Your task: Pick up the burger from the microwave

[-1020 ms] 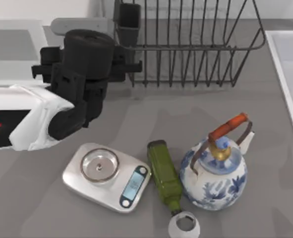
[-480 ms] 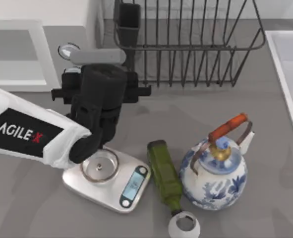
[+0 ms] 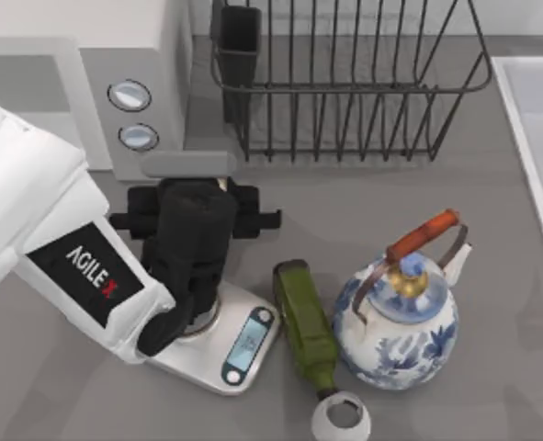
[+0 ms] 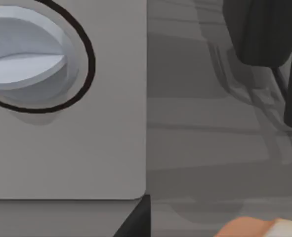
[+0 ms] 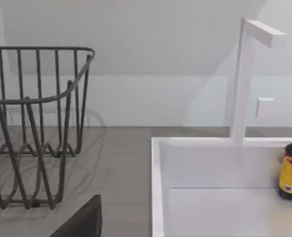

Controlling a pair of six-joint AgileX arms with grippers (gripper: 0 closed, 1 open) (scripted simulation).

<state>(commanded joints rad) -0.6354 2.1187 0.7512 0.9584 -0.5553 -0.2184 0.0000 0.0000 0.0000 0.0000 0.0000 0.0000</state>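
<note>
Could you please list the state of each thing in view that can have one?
Microwave: standing at the table's left, dials facing out.
Burger: partly seen at the left wrist view's edge.
Kettle: upright, handle raised.
Green bottle: lying on its side.
Scale: partly under the left arm.
Dish rack: upright.

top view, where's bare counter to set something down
Bare counter runs between the dish rack and the kettle, and on toward the sink rim at the right. Crowded: the scale, green bottle and kettle cluster at the near edge, with the left arm above the scale by the microwave.
</note>
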